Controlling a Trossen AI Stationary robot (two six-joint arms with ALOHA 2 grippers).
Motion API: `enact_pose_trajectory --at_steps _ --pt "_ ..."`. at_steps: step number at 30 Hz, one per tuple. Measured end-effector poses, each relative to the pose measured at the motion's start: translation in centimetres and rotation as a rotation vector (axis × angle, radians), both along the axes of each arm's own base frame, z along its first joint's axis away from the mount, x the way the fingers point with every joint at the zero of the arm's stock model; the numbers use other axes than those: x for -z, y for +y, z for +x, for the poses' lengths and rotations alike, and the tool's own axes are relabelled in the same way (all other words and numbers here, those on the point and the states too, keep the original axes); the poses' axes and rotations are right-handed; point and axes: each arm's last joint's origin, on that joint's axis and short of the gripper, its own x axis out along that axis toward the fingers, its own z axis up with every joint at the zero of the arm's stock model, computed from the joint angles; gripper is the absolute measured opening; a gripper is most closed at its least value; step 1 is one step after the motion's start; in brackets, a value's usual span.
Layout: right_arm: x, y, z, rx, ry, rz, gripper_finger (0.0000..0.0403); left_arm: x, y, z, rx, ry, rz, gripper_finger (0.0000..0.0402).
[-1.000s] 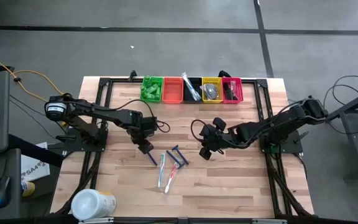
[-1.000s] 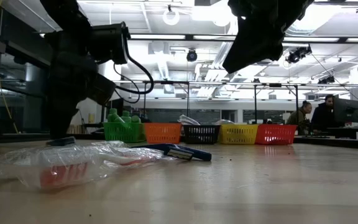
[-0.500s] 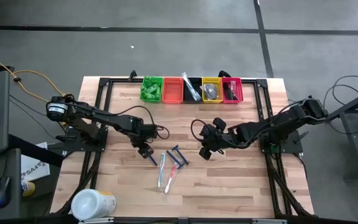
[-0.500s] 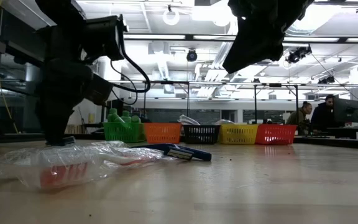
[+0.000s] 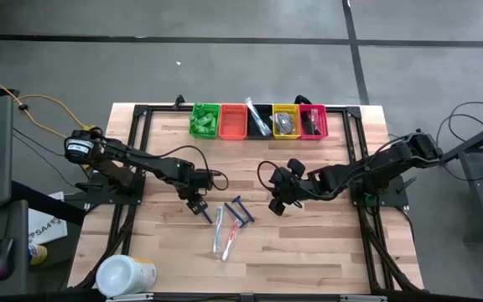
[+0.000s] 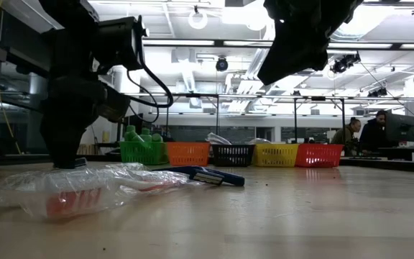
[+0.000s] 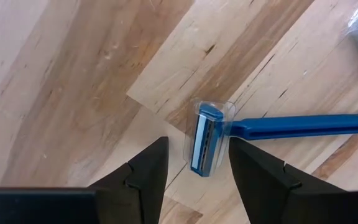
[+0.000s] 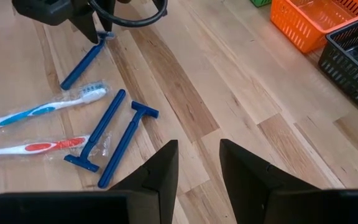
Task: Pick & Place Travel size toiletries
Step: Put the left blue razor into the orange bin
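Observation:
A blue razor (image 7: 205,140) with a clear cap over its head lies flat on the wooden table, and its handle (image 7: 303,126) points away from my left gripper. My left gripper (image 7: 197,142) is open and low over the table. Its two fingers stand on either side of the razor's head without touching it. It also shows in the high view (image 5: 198,205). My right gripper (image 5: 277,201) is open, empty and above the table's middle. Two more blue razors (image 5: 240,210) and two wrapped toothbrushes (image 5: 225,233) lie flat between the arms.
A row of bins stands along the far edge: green (image 5: 205,121), orange (image 5: 233,122), black (image 5: 259,120), yellow (image 5: 286,122) and red (image 5: 313,121). A large white tub (image 5: 124,274) lies at the near left corner. People sit in the room behind the table (image 6: 365,133).
My left gripper has gone down and a little toward the table's near edge, coming low over the single blue razor with its fingers on either side of the razor's head. The razor has not moved.

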Motion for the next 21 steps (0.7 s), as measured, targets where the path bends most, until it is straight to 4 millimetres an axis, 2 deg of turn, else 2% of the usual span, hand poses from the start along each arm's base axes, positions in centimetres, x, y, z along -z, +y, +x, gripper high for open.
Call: enact_pose_trajectory --at_steps 21 --pt "0.01 0.00 -0.01 -0.001 0.002 -0.001 0.0111 0.12 -0.56 -0.15 0.014 0.014 0.028 0.0170"
